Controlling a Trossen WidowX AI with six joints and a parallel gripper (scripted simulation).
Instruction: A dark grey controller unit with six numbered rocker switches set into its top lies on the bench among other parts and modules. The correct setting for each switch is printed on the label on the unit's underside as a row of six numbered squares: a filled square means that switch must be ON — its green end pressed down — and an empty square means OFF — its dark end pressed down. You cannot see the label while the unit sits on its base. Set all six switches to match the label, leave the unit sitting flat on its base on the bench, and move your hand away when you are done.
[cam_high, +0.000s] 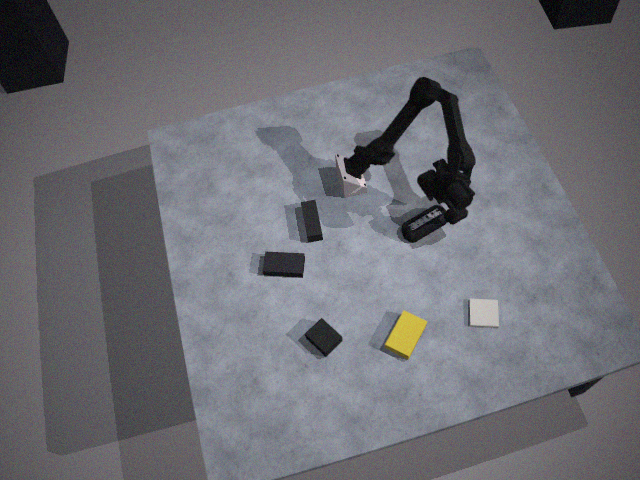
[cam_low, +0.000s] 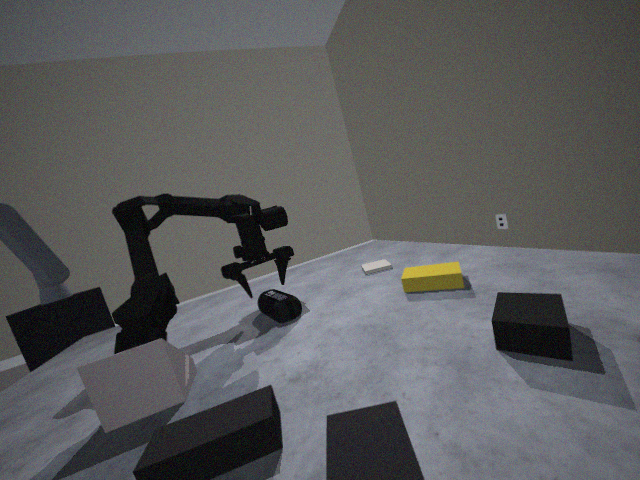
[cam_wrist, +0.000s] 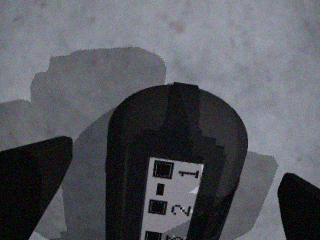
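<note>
The dark grey controller unit lies upside down on the bench, with its white label facing up. In the wrist view, squares 1 and 2 are filled. The rest of the label is cut off by the frame edge. The switches are hidden underneath. My gripper is open and empty. It hangs a little above the unit with one finger on each side and does not touch it.
A pale block stands by the arm base. Dark blocks lie to the left and front. A yellow block and a white tile lie near the front.
</note>
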